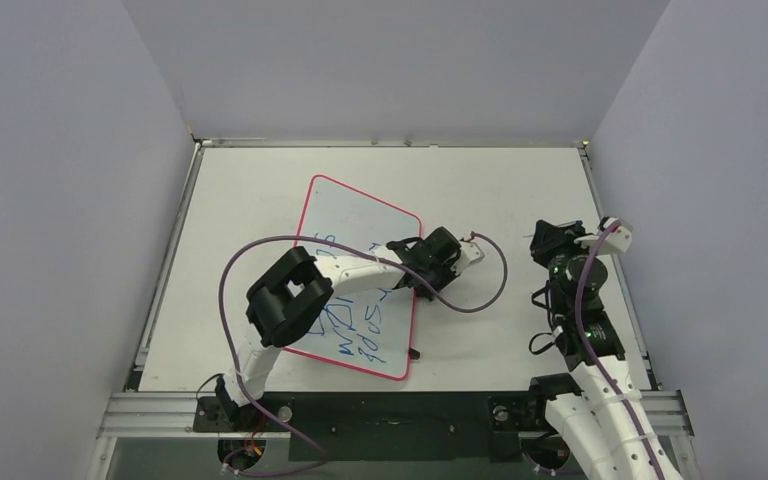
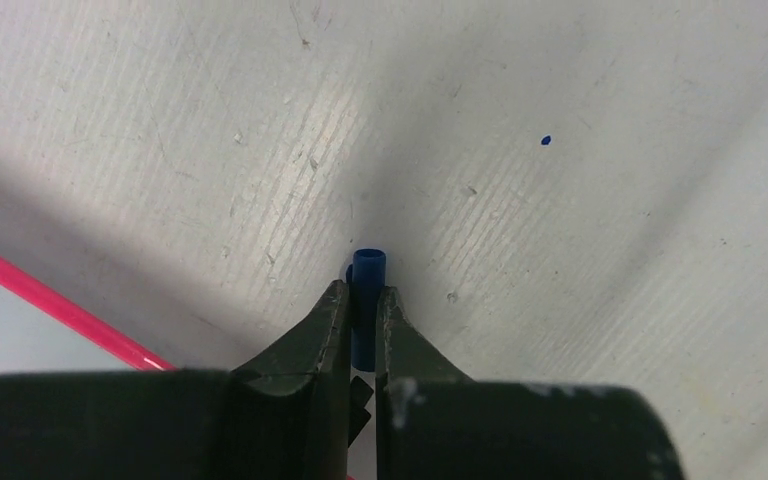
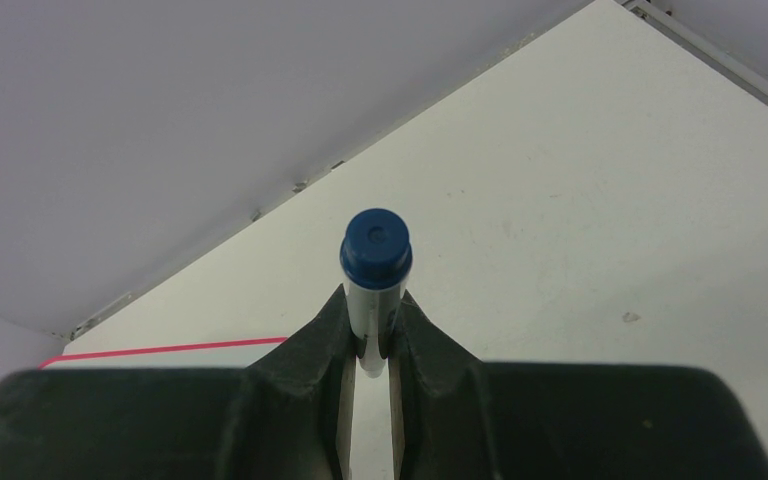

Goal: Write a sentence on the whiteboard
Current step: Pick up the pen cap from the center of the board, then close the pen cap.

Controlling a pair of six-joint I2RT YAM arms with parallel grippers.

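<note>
- the whiteboard (image 1: 352, 212) lies tilted on the left half of the table (image 1: 520, 180). the blue sentence (image 1: 358, 330) is scrawled across it, partly hidden under the left arm (image 1: 290, 295).
- the left gripper (image 2: 362, 292) is clamped on a small blue cap (image 2: 369, 268), over bare table just beside the board's pink rim.
- the right gripper (image 3: 372, 305) pinches a white marker (image 3: 375, 245) with a blue end, well off to the board's right.

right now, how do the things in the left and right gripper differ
The left gripper pinches a slim all-blue piece; the right gripper holds a marker with a white barrel and blue end. The blue piece is over bare table beside the whiteboard rim; the marker is farther from the board. Both are clamped in shut grippers.
</note>
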